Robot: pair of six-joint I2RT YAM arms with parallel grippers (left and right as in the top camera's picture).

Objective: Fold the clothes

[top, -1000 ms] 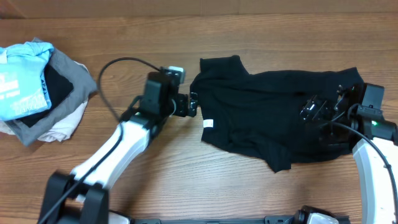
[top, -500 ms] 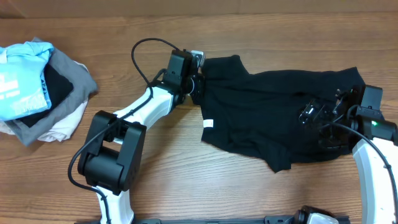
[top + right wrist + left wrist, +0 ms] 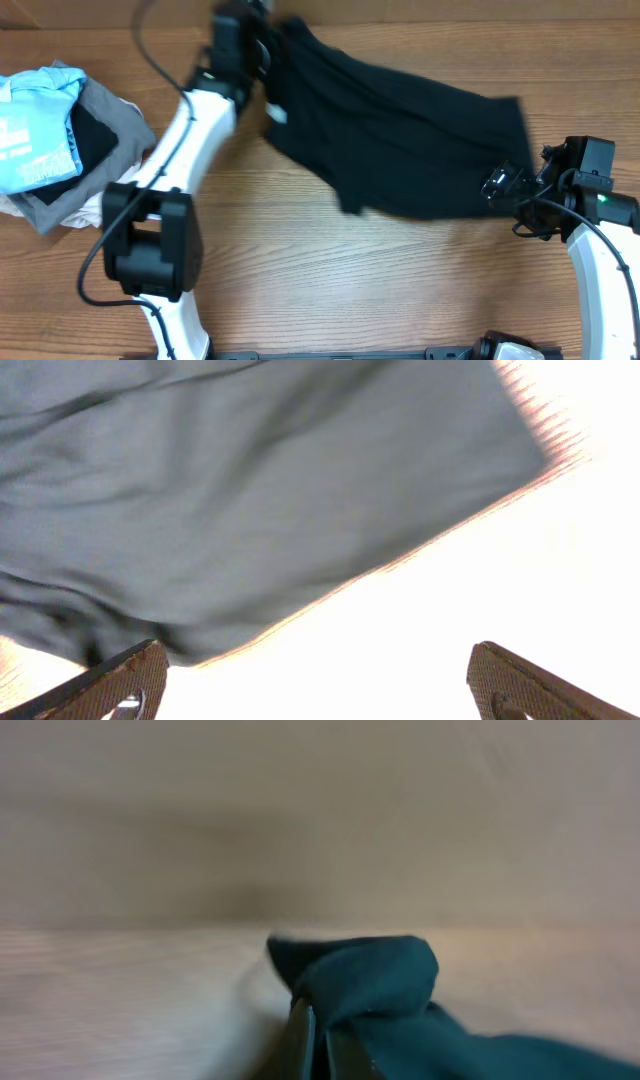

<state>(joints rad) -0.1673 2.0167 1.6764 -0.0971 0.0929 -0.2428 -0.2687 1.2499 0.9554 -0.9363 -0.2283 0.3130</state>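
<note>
Pinching the black T-shirt [image 3: 400, 130], your left hand [image 3: 312, 1025] holds it far up the bench [image 3: 350, 290], probably to flatten it; your right hand [image 3: 503, 186] is spread, empty.

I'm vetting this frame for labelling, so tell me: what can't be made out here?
- Overhead: the jaws of the left gripper are blurred at the top edge, so where they pinch the plain black soft-fabric T-shirt is unclear.
- Left wrist: blur leaves only a bunched fold visible.
- Right wrist: glare washes out the wooden table.
- Overhead: the heap of light blue, grey and white garments is cut off by the left edge.
</note>
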